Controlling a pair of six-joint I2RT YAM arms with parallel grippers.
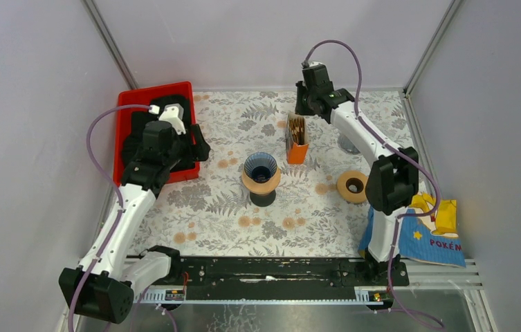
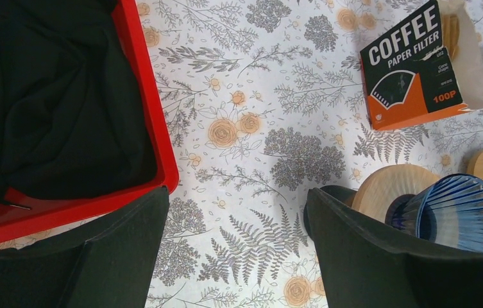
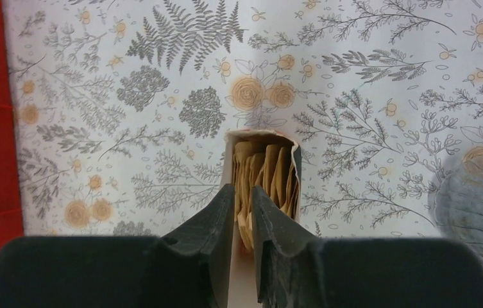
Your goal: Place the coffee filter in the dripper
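The blue ribbed dripper stands mid-table on a wooden collar and black base; in the left wrist view the dripper shows at the lower right. An orange and black coffee filter box stands upright behind it. Brown coffee filters fill its open top. My right gripper hangs right over that opening with its jaws only a slit apart. Filter edges and the box wall show in the gap, and a grip on them is not clear. My left gripper stands wide open and empty beside the red bin.
A red bin holding black cloth sits at the left. A wooden ring lies right of the dripper, and a clear glass vessel stands behind it. A blue and yellow bag lies at the right edge.
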